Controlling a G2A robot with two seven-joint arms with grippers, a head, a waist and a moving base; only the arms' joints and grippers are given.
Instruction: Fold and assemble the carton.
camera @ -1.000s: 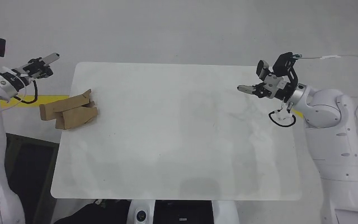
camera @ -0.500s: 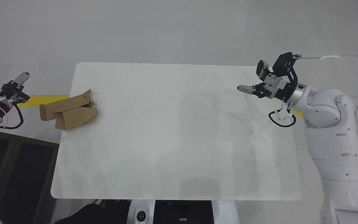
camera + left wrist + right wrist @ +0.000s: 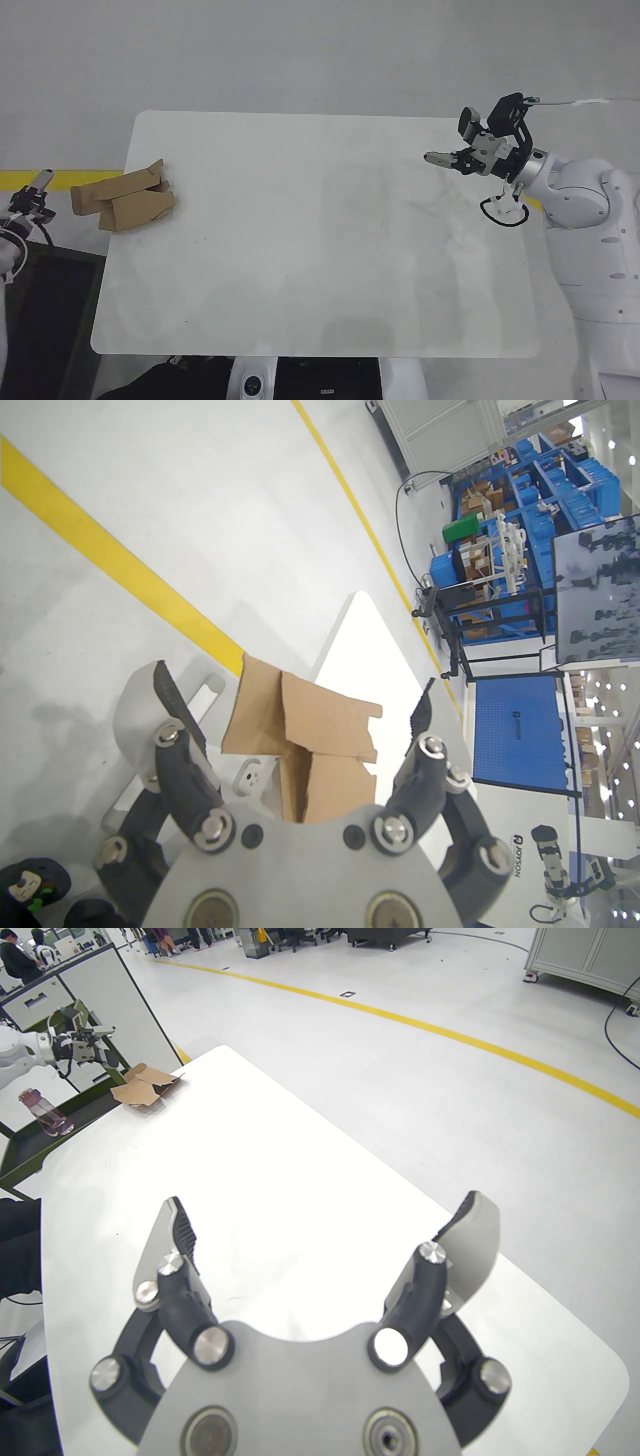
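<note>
1. A white, round-cornered rectangular table (image 3: 300, 300) spreads across the work cell.
2. Just off the table's left side, the left gripper (image 3: 294, 677) hangs over the floor. Its black-padded fingers are spread wide and grip nothing.
3. The left gripper points at the brown, partly folded cardboard carton (image 3: 125, 200), which lies near it but untouched. The carton sits on the table's left edge, one end jutting past the rim.
4. Over the table's far right, the right gripper (image 3: 322, 1200) is also wide open and empty, well apart from the carton.
5. Beyond the table, a yellow painted floor stripe (image 3: 125, 565) runs across the pale floor.
</note>
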